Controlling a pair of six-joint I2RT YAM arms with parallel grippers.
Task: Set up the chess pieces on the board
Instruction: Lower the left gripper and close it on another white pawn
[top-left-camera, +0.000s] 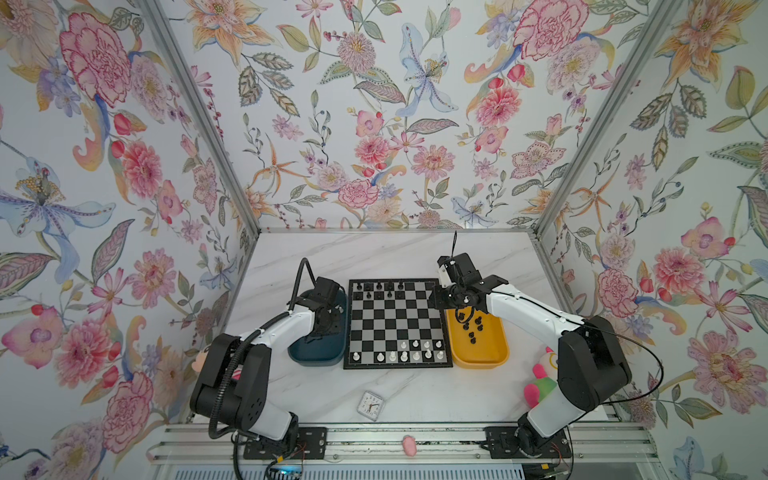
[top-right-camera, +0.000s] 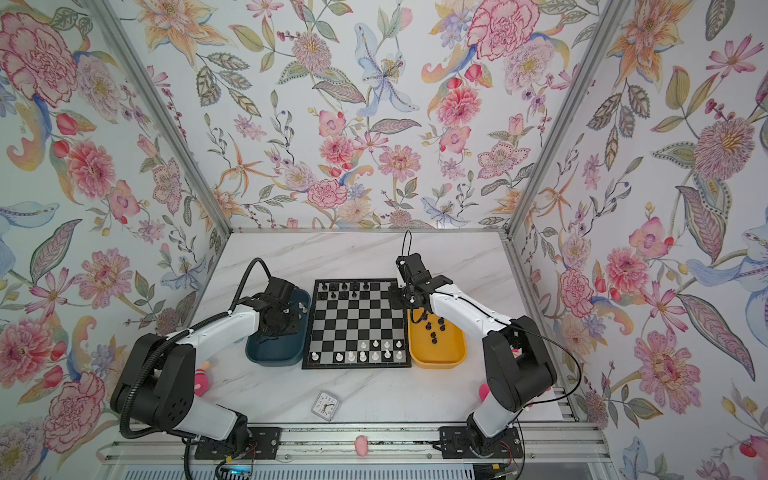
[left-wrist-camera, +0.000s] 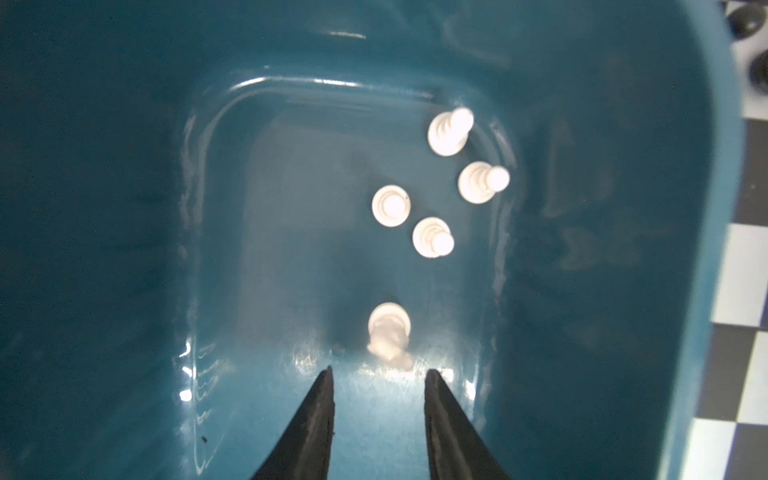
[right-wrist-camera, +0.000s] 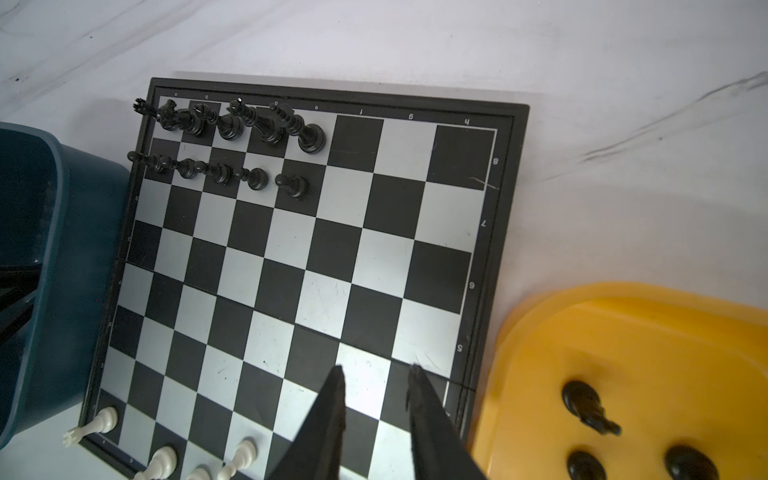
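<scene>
Inside teal tray (left-wrist-camera: 104, 208), five white pieces (left-wrist-camera: 390, 205), on board (right-wrist-camera: 332, 257), ten black pieces (right-wrist-camera: 311, 139)

Chessboard at mid-counter, a tray on either side.

The square black-and-silver checked chessboard (top-left-camera: 397, 328) lies flat on the white marble counter (top-left-camera: 374, 253). A dark teal plastic tray (top-left-camera: 316, 359) sits just beside its left edge and a yellow plastic tray (top-left-camera: 482, 359) just beside its right. Black plastic chess pieces (top-left-camera: 379, 286) stand in the two far rows, toward the left, and white plastic chess pieces (top-left-camera: 405, 356) stand in the two near rows. Further black pieces (top-left-camera: 473, 328) stand in the yellow tray, further white pieces (left-wrist-camera: 390, 205) in the teal one. The left end effector (left-wrist-camera: 379, 374) hangs inside the teal tray, the right end effector (right-wrist-camera: 376, 370) over the board's right edge. A small square clock (top-left-camera: 371, 405) lies in front of the board.
</scene>
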